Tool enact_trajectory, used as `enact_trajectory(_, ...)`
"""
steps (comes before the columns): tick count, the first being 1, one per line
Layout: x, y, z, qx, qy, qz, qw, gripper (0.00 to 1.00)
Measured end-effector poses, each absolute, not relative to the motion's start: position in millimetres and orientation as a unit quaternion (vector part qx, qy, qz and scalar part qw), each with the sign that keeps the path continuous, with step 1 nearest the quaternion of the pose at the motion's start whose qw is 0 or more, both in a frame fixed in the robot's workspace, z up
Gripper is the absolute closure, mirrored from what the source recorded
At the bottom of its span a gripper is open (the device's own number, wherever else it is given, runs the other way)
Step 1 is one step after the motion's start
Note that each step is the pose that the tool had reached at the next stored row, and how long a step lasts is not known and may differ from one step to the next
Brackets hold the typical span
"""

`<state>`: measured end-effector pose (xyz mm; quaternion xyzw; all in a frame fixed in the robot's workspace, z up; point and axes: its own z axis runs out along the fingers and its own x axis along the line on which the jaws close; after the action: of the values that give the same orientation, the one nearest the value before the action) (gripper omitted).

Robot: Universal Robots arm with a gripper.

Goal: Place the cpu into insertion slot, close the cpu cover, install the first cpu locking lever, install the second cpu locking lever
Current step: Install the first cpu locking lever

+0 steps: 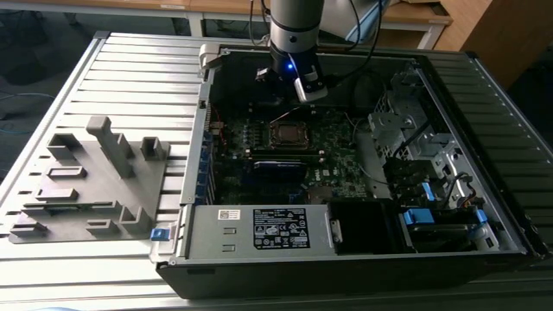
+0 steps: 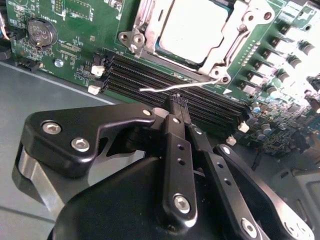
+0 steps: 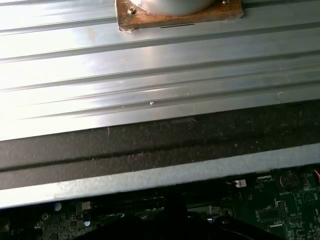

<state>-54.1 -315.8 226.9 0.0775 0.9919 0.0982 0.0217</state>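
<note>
In the second wrist view the cpu [image 2: 192, 27] lies flat in its socket with its silver-grey top showing. The cpu cover [image 2: 232, 40] lies down around it as a silver frame. A thin silver locking lever [image 2: 160, 88] stretches over the memory slots, off the socket's edge. My gripper [image 2: 178, 102] is shut, with nothing visibly between its black fingers. The fingertips are just beside that lever's wire. In the exterior view the gripper [image 1: 294, 84] hangs inside the open computer case, above and just behind the insertion slot [image 1: 286, 133].
Long black memory slots [image 2: 150, 75] run beside the socket, and a coin battery [image 2: 40, 32] sits on the green board. The power supply [image 1: 259, 230] and drive bays [image 1: 406, 136] crowd the case. A grey parts fixture [image 1: 87, 181] stands on the ribbed table at the exterior view's left.
</note>
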Motion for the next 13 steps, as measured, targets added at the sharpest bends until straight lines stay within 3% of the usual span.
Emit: enact_trajectory(13, -53.3, -316.5, 226.6, 0.077, 0.992, 0.094, 0.022, 0.89)
